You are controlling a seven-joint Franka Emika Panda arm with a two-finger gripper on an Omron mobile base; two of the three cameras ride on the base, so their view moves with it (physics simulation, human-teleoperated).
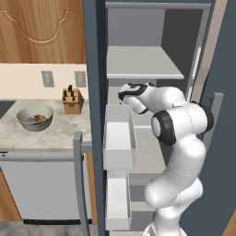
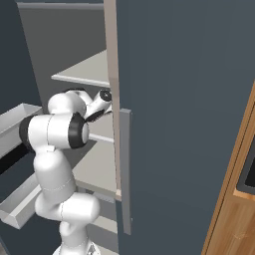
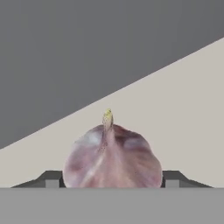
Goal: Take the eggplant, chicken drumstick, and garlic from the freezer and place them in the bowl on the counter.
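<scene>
The garlic, a pinkish-purple bulb with a pale yellow stem tip pointing up in the hand view, sits on a light grey shelf inside the freezer. It lies between the two dark fingers, one at each flank of the bulb and right against its sides; whether they press it firmly enough to hold it cannot be told. The grey back wall of the freezer rises behind the shelf.

From the left base view, the white arm reaches up from the lower right into the open freezer, its hand at the level of the middle shelf, below a higher shelf. Two translucent white door bins hang on the open door just left of the arm, one above the other, with a grey bar handle at the door's edge. In the right base view the arm bends towards the shelves behind the edge of the other door.

Left of the freezer, the bench carries the bowl, well apart from the arm. Inside the bowl lie the eggplant, a dark purplish lump, and the chicken drumstick, an orange-brown lump just beside it. A wooden knife block stands behind the bowl, near the wall, under a wooden wall cupboard.
</scene>
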